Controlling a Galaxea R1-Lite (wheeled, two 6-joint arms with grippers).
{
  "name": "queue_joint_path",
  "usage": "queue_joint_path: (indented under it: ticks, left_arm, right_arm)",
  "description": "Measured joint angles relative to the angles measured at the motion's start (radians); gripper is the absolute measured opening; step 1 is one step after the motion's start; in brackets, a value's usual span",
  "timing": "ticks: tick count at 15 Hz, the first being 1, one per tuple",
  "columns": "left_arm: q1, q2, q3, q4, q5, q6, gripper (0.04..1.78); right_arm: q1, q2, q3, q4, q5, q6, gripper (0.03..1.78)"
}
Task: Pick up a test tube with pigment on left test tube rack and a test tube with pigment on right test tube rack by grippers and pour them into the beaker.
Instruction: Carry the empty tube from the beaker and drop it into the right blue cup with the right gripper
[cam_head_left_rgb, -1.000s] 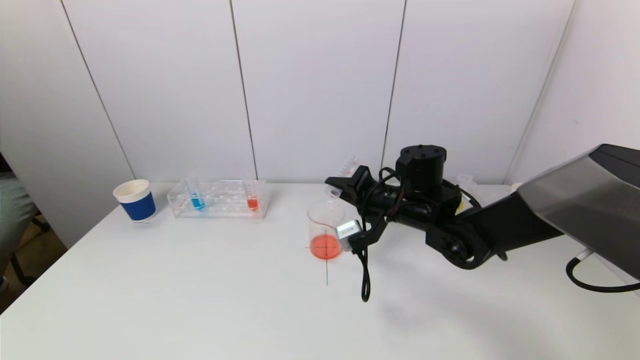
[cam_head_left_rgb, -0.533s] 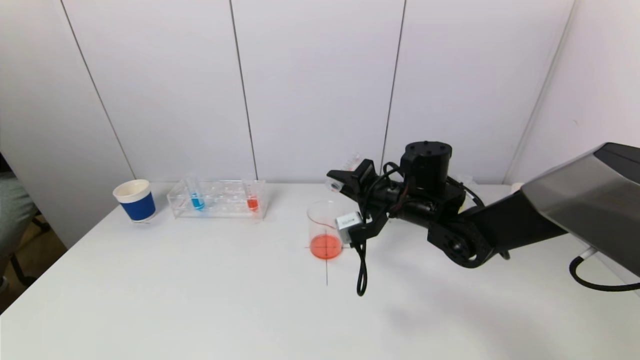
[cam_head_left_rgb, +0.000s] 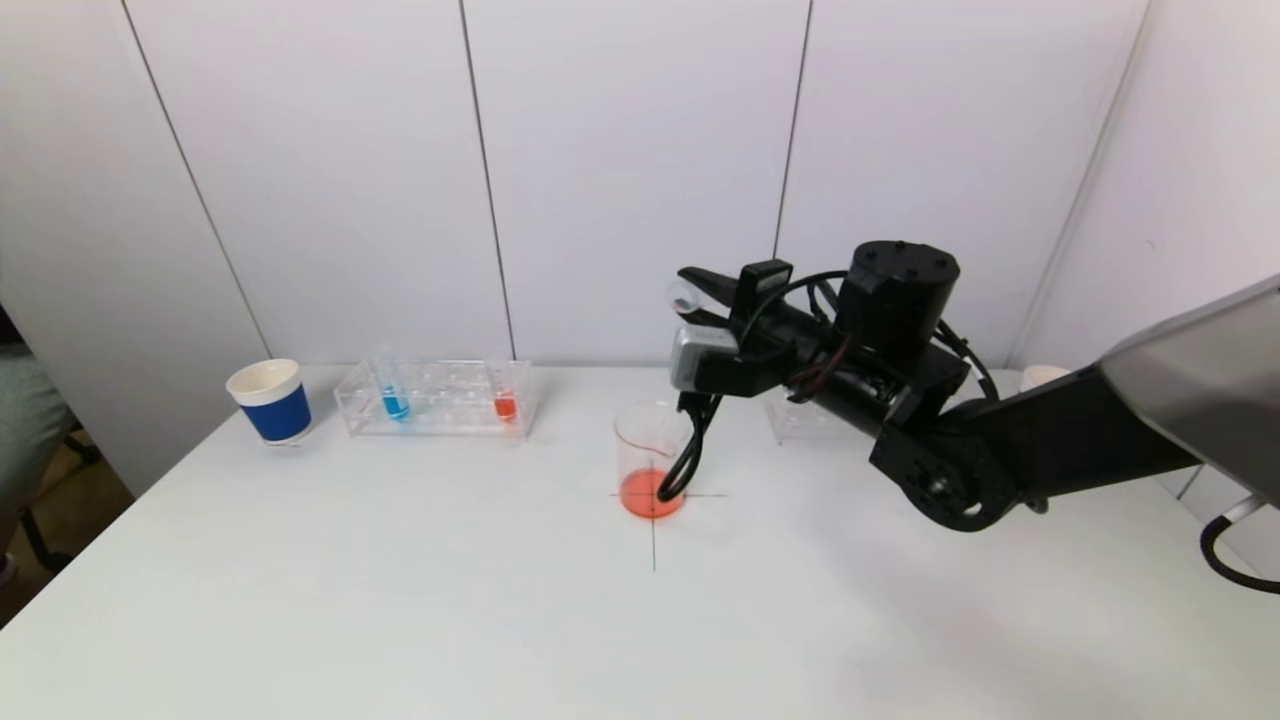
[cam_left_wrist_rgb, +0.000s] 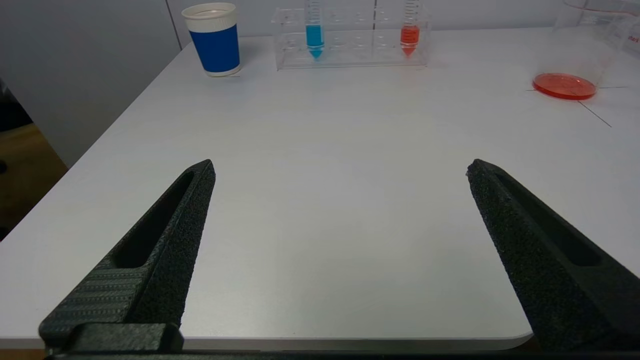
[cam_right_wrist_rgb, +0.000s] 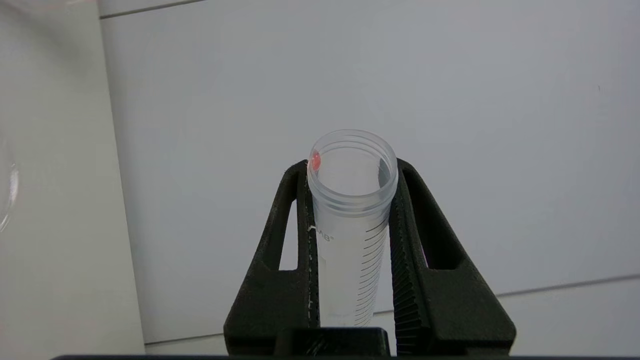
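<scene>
Jaws of the right gripper (cam_right_wrist_rgb: 352, 172) pinch an emptied test tube (cam_right_wrist_rgb: 350, 220) above the beaker (cam_head_left_rgb: 650, 455) of orange pigment on the worktop (cam_head_left_rgb: 400, 580); the left gripper (cam_left_wrist_rgb: 340, 170) waits low, jaws spread.

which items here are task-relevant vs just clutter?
In the job:
- beaker, holds red liquid
- empty test tube, gripped by right end effector
- left test tube rack, blue and red tubes
- right test tube rack
- left end effector, open, idle

Lying about:
- blue paper cup
</scene>
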Motion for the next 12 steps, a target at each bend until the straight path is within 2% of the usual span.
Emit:
queue_joint_path:
  ticks: [2,5,12]
  left_arm:
    - [0.0,0.0,0.0,0.0,0.0,0.0,1.76]
    - [0.0,0.0,0.0,0.0,0.0,0.0,1.76]
    - [0.0,0.0,0.0,0.0,0.0,0.0,1.76]
  right_arm:
    - [-0.007,-0.01,0.004,-0.046,-0.04,0.137,0.47]
    - [-0.01,-0.016,0.025,-0.102,-0.094,0.283,0.47]
    - [-0.018,-0.063,0.032,-0.111,-0.321,0.688,0.47]
